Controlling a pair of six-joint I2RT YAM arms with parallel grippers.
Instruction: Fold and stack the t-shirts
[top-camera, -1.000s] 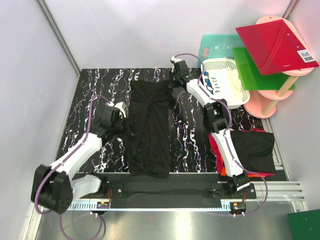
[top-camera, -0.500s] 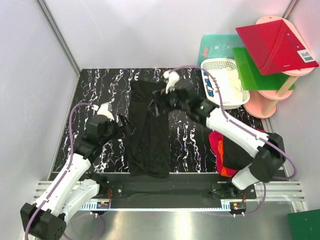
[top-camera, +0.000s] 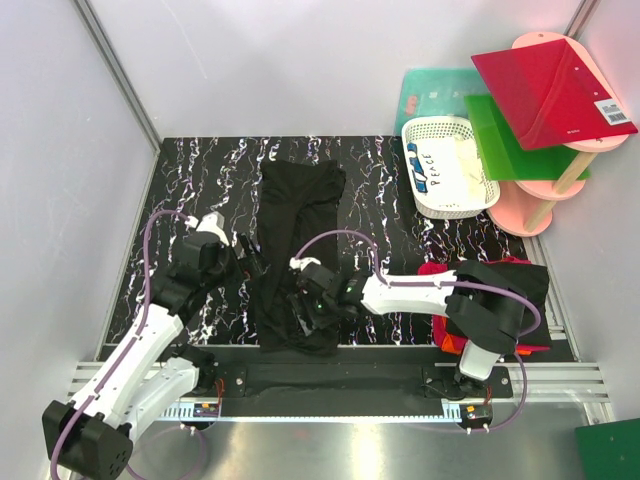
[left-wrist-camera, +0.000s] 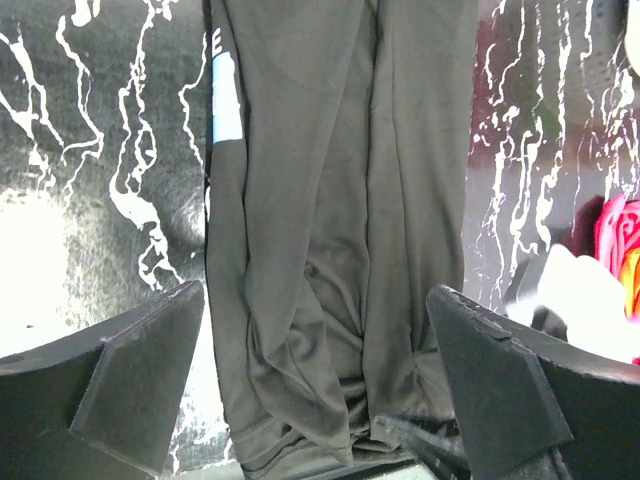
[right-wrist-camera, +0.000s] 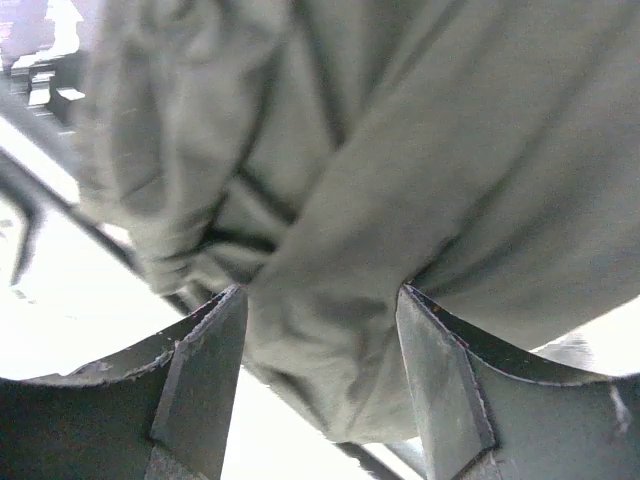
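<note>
While the black t-shirt (top-camera: 300, 240) lies folded into a long narrow strip down the middle of the bench (top-camera: 200, 180), running from 12 o'clock to 6 o'clock, both arms reach in near its 6 o'clock half. At 9 o'clock of the strip, the left gripper (left-wrist-camera: 315, 292) hovers just beside the cloth's edge with its jaws spread wide and nothing between them; its wrist view looks along the length of the shirt, where a pale blue label shows at the fold. Over the strip's 6 o'clock end, the right gripper (right-wrist-camera: 320, 290) has its fingers (right-wrist-camera: 205, 380) apart around a bunched ridge of the shirt. Whether they pinch the ridge or only straddle it, I cannot tell. At 4 o'clock on the bench sits a stack of t-shirts (top-camera: 510, 285), black on top of red and orange.
</note>
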